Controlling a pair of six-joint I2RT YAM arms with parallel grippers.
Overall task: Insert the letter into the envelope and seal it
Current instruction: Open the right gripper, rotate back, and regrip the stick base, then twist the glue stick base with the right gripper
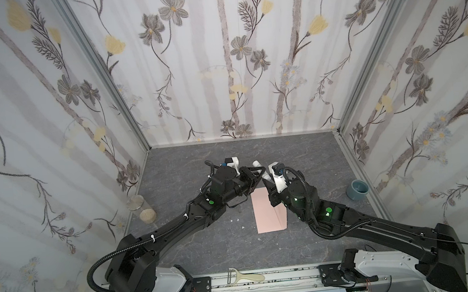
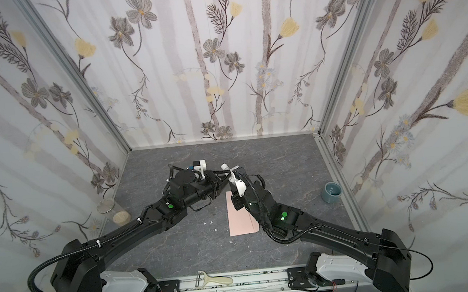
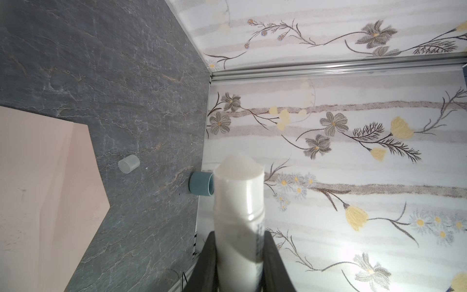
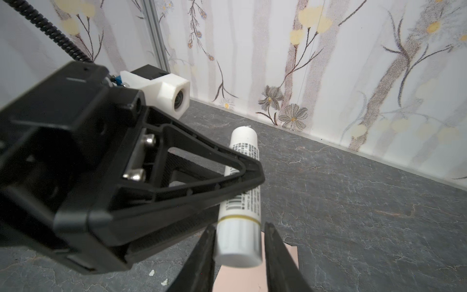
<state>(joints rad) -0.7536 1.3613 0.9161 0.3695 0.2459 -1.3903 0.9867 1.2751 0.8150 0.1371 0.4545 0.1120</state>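
Slate tabletop (image 1: 207, 248) carries the envelope (image 1: 265, 214) flat just below the right gripper (image 4: 239, 227), whose jaws flank the base of the glue stick (image 4: 238, 242), grip unclear, while the left gripper (image 3: 239, 236) pinches its barrel, so the right one should clamp squarely before twisting.

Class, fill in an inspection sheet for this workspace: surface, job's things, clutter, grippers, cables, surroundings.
Surface: grey slate-patterned tabletop, small white scraps.
Job's things: pale pink paper envelope flat, flap open; letter nothing seen.
Clutter: clear plastic cap, blue-grey ceramic cup, clear glass jar holding beige grains, cream peeler on front rail.
Grippers: left gripper clamps uncapped white glue stick; right gripper flanks its base, contact unclear.
Cables: black corrugated conduits along both arms.
Surroundings: floral wallpaper walls.
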